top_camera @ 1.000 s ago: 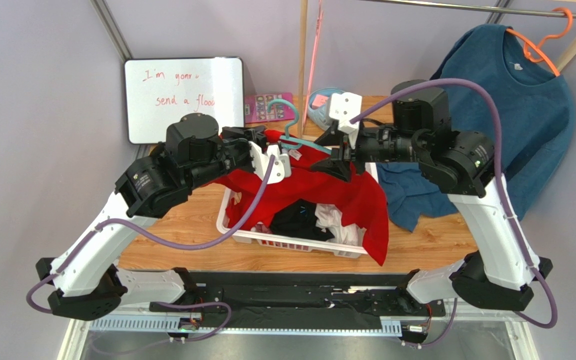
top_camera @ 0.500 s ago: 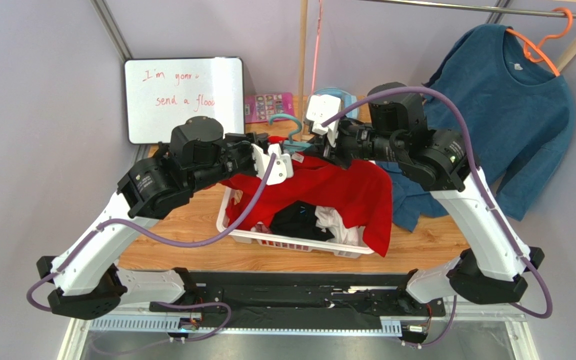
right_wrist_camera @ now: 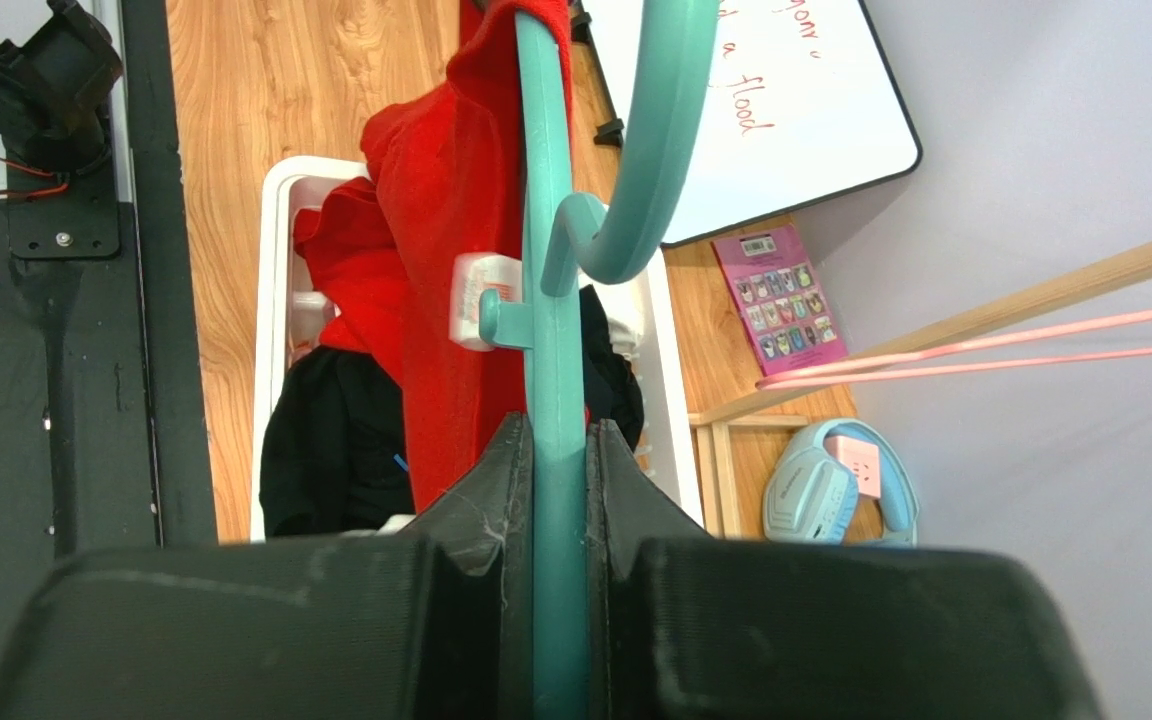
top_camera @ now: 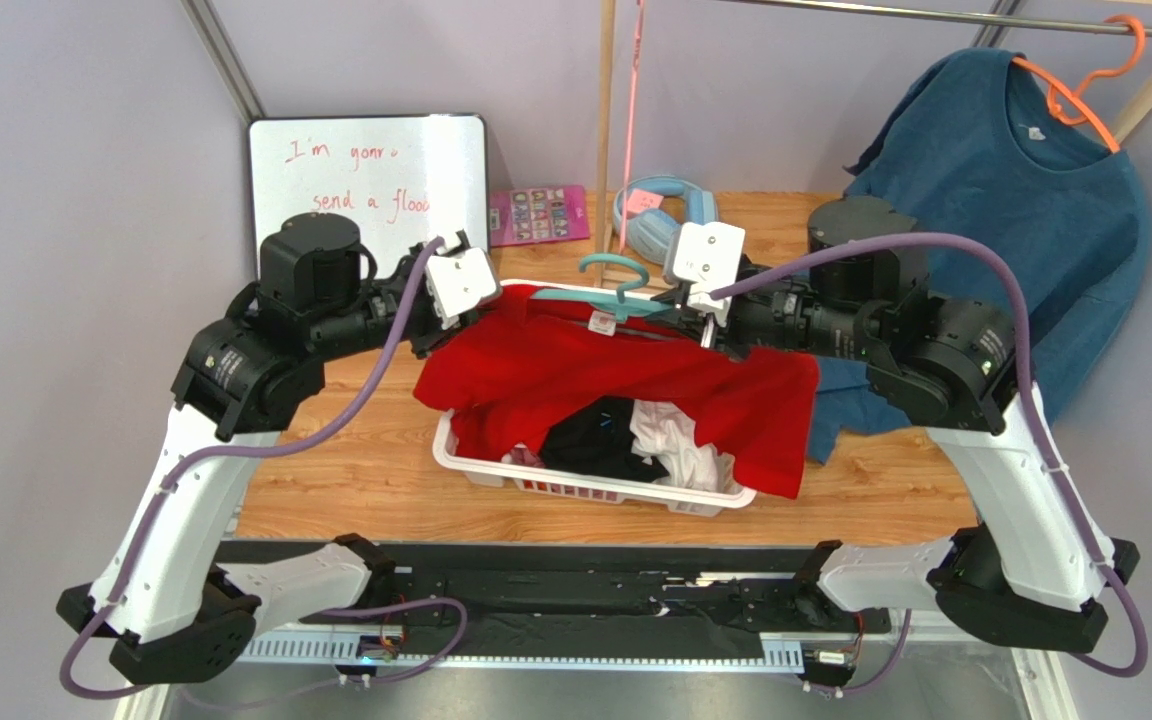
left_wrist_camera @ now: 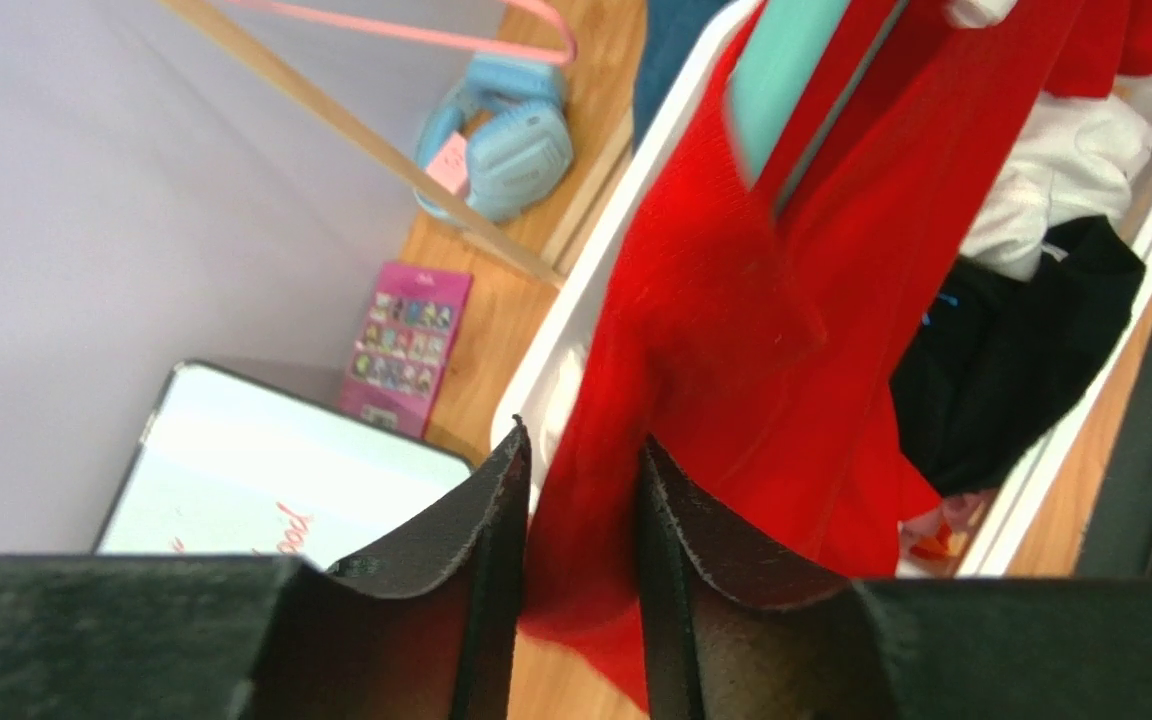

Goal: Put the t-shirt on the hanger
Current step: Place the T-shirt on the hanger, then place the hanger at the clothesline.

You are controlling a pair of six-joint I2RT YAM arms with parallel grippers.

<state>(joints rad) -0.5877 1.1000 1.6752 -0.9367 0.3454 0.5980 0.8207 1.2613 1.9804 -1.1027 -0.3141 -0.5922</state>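
Note:
The red t-shirt (top_camera: 597,368) is stretched out over the white basket (top_camera: 455,450). My left gripper (top_camera: 474,300) is opening at its left edge; in the left wrist view the red cloth (left_wrist_camera: 717,345) runs between the two pads (left_wrist_camera: 582,480). The teal hanger (top_camera: 612,267) lies level along the shirt's top edge, its hook above the cloth. My right gripper (top_camera: 683,311) is shut on the hanger's right arm. In the right wrist view the teal bar (right_wrist_camera: 549,300) passes between the shut jaws (right_wrist_camera: 554,450), and the shirt (right_wrist_camera: 440,210) hangs over its far end.
The basket holds black and white clothes (top_camera: 612,435). A whiteboard (top_camera: 364,188) stands at the back left. Blue headphones (top_camera: 657,203) lie at the back centre. A pink wire hanger (top_camera: 630,90) hangs above. A teal-blue long-sleeved top (top_camera: 1048,195) hangs on an orange hanger at the right.
My left arm has drawn back to the left with the shirt's edge. My right gripper has moved right with the hanger. The shirt is now spread wider and flatter over the basket.

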